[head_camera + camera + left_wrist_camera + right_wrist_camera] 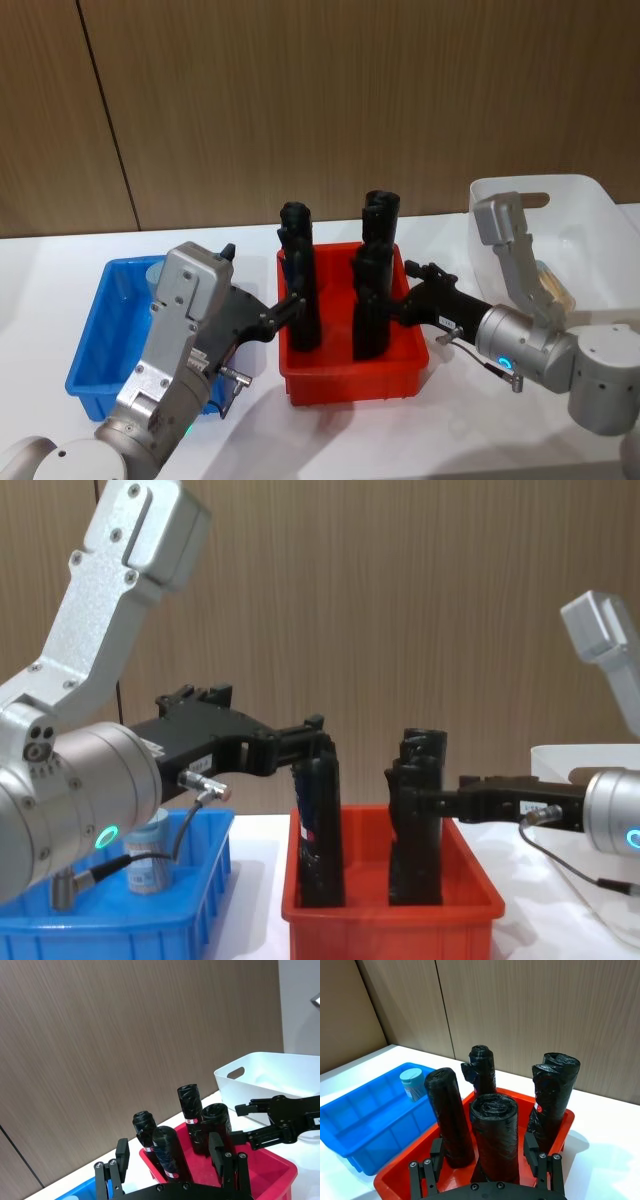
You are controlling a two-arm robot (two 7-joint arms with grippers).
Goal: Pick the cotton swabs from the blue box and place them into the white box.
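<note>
At nine o'clock on the white table [50, 300] sits the blue box [95, 345], shallow and mostly bare inside. One jar of cotton swabs [412, 1084] stands upright near its back wall, toward the corner closest to the red bin [350, 375]; from the chest it shows behind the left arm's cable, its lid below the box's rim line. Dead center, the red bin holds four tall black rolls [496, 1135] standing upright, with narrow gaps between them.

At three o'clock stands the white box [585, 200], its handle cutout facing the back wall. Something tan lies inside it, half hidden by the right arm.

Both arms hang level above the table and point at the red bin from opposite sides. The left gripper [290, 308] has its fingers spread wide and empty, their tips beside the front-left roll. The right gripper [412, 290] is likewise spread and empty, its tips near the bin's right wall. Bare table lies open in front of all three containers.
</note>
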